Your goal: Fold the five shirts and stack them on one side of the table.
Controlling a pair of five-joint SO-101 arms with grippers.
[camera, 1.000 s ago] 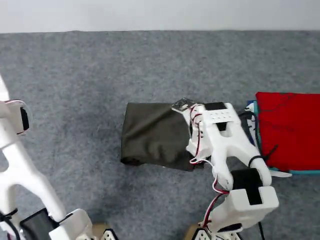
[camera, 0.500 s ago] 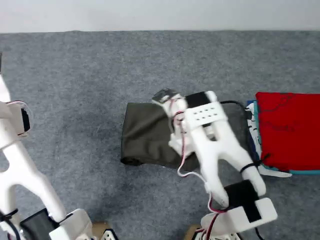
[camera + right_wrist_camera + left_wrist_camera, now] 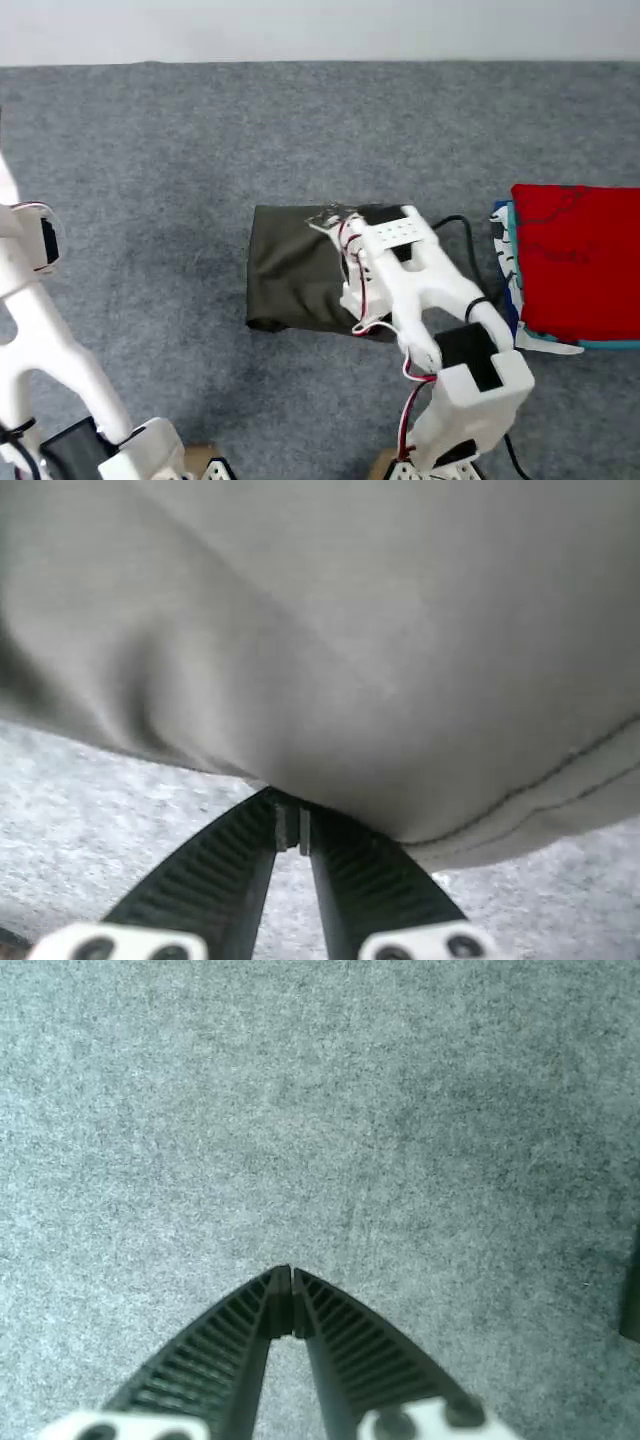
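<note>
Right arm pulled back, lower across the olive shirt at the table centre.
Wrist views show right gripper closed at its hem, left gripper closed over grey table; overhead adds the red-topped stack.

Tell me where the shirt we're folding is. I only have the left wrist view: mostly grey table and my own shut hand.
Observer: The dark olive shirt lies folded in the middle of the table, with the right arm over its right half.
Operator: Right hand doing what?
Observer: The right hand is shut, with its tips at the shirt's hem. I can't tell whether cloth is pinched.
Operator: Any stack yet?
Observer: Yes, at the table's right edge: a red shirt on top, with blue and white edges showing beneath.
</note>
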